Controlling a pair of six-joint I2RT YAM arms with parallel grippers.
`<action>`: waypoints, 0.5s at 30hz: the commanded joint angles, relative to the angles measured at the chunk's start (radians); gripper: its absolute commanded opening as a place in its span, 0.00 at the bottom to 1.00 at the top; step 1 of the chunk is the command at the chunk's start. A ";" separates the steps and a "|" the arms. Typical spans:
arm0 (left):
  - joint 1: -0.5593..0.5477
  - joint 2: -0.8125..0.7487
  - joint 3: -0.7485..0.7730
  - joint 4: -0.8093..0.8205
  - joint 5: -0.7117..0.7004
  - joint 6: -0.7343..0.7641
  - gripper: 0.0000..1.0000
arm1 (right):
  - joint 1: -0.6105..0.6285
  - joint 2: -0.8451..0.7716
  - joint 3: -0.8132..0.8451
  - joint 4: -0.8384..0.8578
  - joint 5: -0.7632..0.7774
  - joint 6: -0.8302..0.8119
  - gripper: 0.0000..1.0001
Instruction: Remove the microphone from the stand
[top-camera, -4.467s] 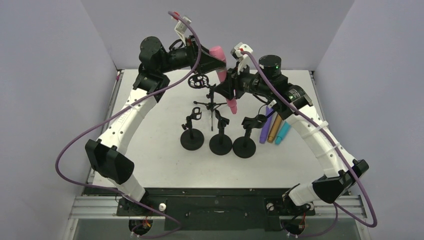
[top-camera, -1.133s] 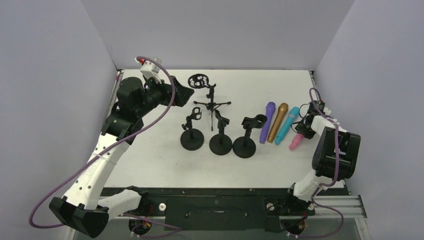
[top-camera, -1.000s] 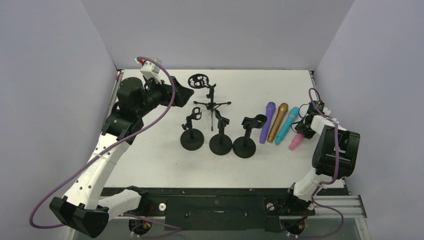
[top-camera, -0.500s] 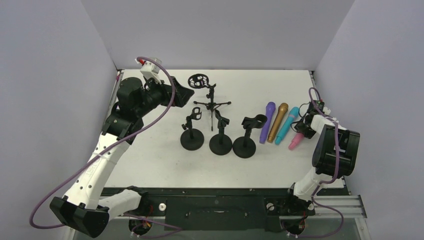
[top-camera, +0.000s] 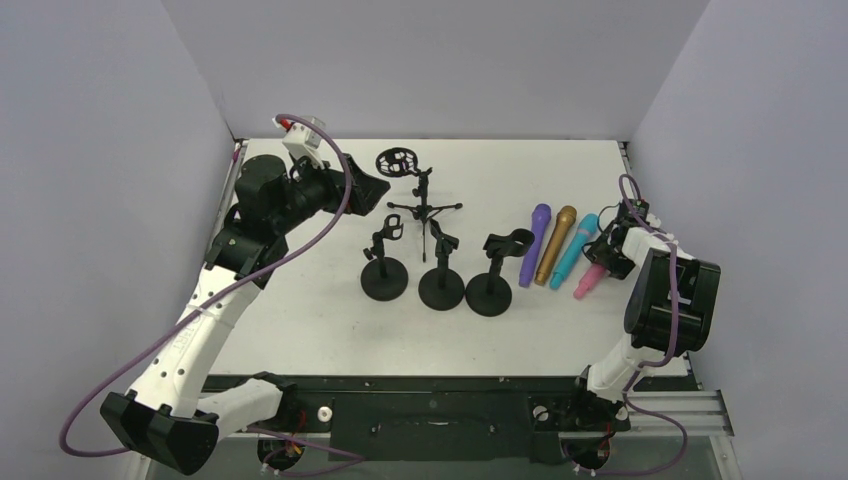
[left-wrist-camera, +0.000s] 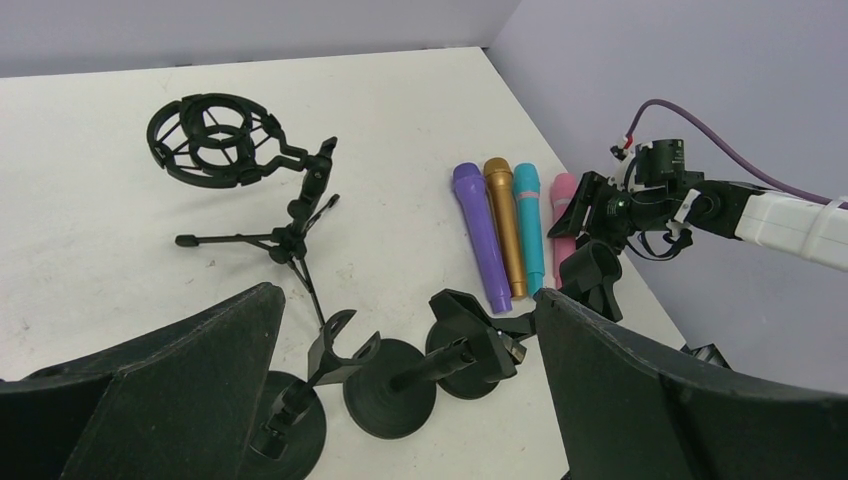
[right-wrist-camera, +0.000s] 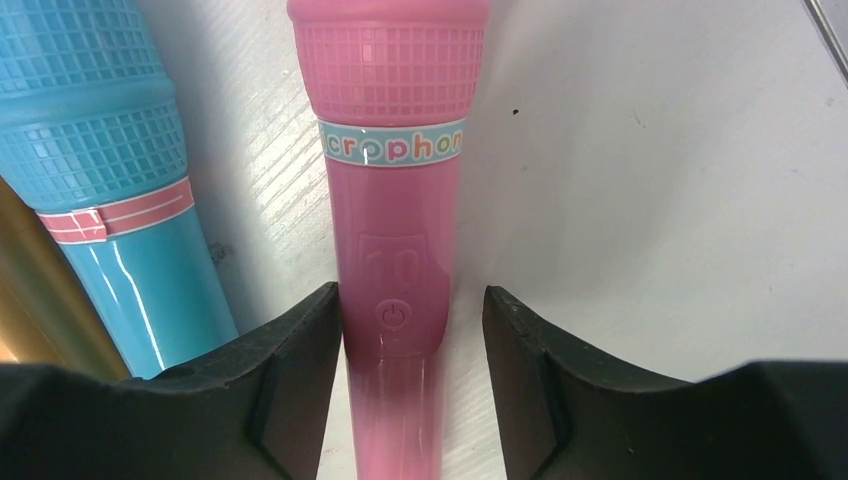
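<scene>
Right wrist view: right claw stands part-open astride pink microphone

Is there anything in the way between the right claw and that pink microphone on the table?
Nothing visible. The right claw straddles the pink microphone, which lies flat on the table beside the teal microphone, with a gap at one finger.
</scene>
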 joint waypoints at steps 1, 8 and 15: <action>0.007 0.003 0.003 0.061 0.018 -0.004 0.96 | -0.004 -0.011 0.036 -0.016 -0.003 0.014 0.50; 0.007 0.006 0.002 0.064 0.022 -0.006 0.96 | -0.004 -0.062 0.056 -0.040 0.000 0.021 0.52; 0.007 0.007 -0.007 0.062 0.022 0.003 0.96 | -0.002 -0.139 0.083 -0.079 0.016 0.042 0.58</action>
